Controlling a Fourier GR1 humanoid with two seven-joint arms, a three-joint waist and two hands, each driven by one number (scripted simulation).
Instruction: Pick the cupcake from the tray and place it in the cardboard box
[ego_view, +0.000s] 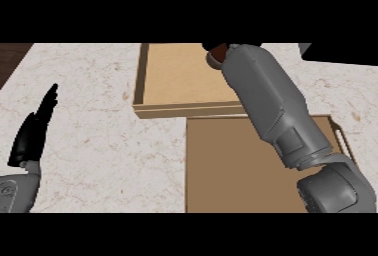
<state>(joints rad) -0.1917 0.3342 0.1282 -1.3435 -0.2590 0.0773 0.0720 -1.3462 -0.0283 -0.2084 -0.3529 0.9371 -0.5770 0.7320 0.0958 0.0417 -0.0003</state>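
Over the far side of the box the right hand shows only partly; its grip cannot be told. Left hand rests open, left of the box.

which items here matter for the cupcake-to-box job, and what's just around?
Belongs to the job:
- cardboard box, open
- tray, nothing showing on its visible part
- right hand, over the box and mostly hidden; a brown bit at it may be the cupcake

Just around:
- left hand, open, resting at the left edge
- dark object, top right corner
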